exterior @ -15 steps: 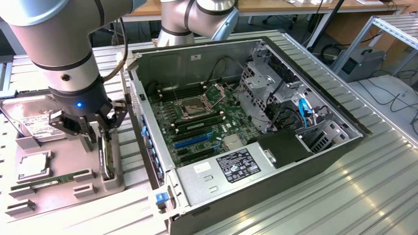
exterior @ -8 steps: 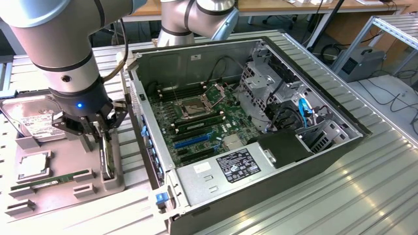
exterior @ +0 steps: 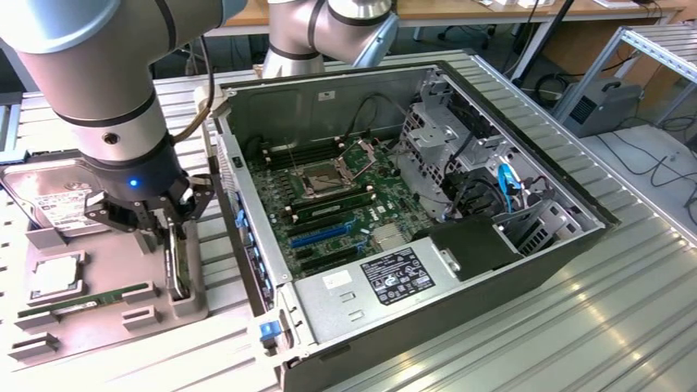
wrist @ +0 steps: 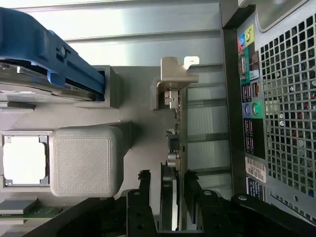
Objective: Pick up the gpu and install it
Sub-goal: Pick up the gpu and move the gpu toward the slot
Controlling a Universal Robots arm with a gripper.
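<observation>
Claw [wrist: 167,175] part-open, holding nothing; thin black silver-bracketed gpu card [wrist: 180,129] stands between its fingers. I'd centre, then close evenly.

Gpu [exterior: 175,268]: thin flat card, dark face, green board edge, pale metal bracket at one end. Stands upright on long edge, seated in slot of grey holder tray [exterior: 185,309], on tray's side nearest open computer case [exterior: 523,278]. In wrist view, card [wrist: 181,133] is edge-on, small components along it, bracket end against tray's grey end post. Not lifted.
</observation>
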